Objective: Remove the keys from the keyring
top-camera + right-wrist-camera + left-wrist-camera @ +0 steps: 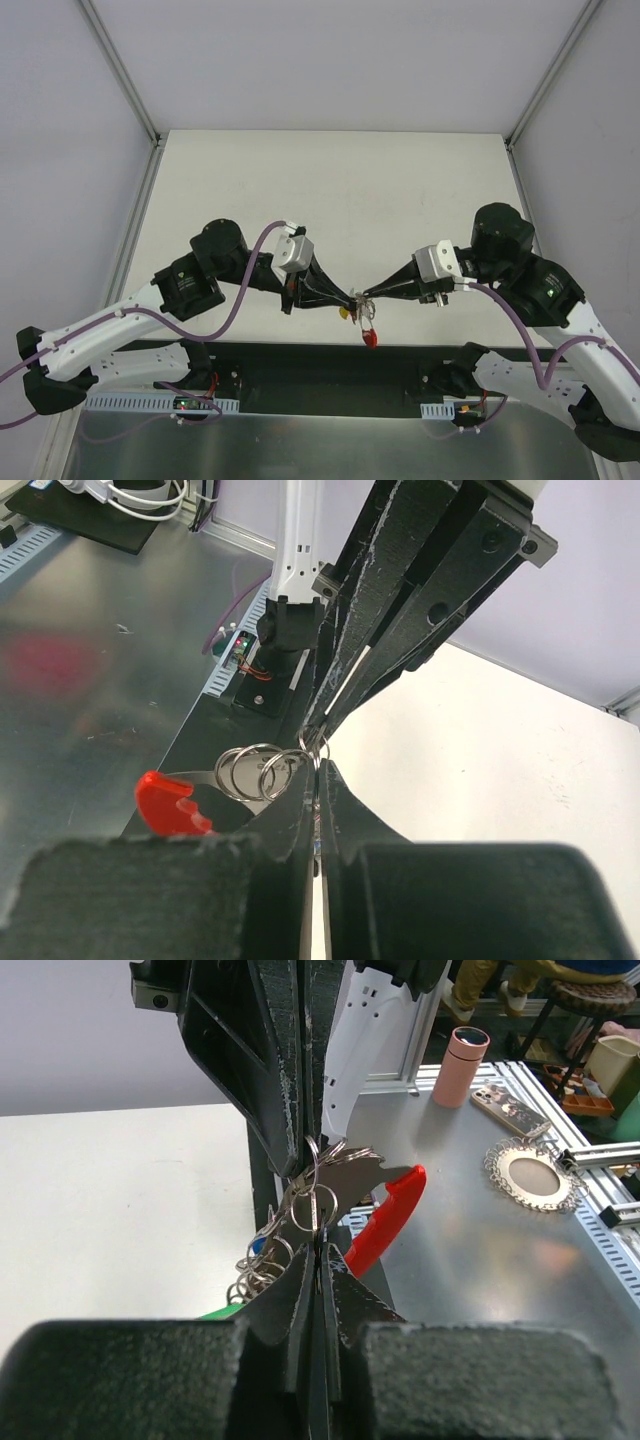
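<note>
Both left hand [353,298] and right hand [368,295] pinch the keyring [316,1205], hiding most keys [392,1210].

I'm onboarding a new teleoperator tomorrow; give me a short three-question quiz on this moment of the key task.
1. True or false: the left gripper is open.
2. Which key head sits lowest in the top view? A red, B blue, C green.
3. Fill in: the right gripper is shut on the ___.
Key: 1 false, it is shut; 2 A, the red key; 3 keyring.
</note>
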